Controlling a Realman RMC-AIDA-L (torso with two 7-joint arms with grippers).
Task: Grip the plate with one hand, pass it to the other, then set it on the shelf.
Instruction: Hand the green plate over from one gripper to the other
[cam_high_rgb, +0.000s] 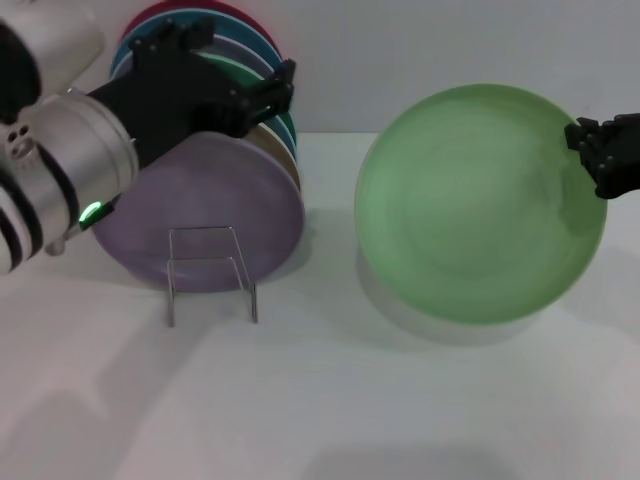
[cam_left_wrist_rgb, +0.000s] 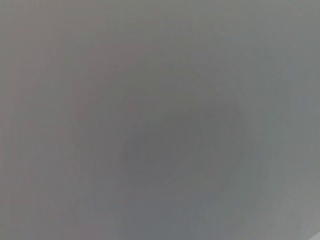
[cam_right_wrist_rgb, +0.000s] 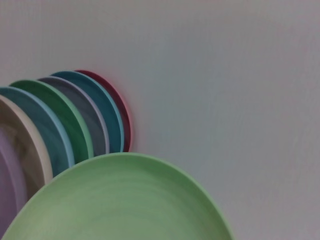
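One pale mint-green plate (cam_high_rgb: 480, 205), round and shallow, hung tilted above the table's right side, its far right rim pinched by the right gripper (cam_high_rgb: 600, 150). Seven plates (cam_right_wrist_rgb: 75, 125) stood racked at left, fronted by lavender, where the left gripper (cam_high_rgb: 275, 95) hovered, fingers parted, empty.

We see a white tabletop (cam_high_rgb: 330, 400) filling the foreground, matte and evenly lit, soft grey shadows pooled along its near edge, a plain pale wall (cam_high_rgb: 420, 50) rising just behind it, we note the left wrist view shows only featureless grey.
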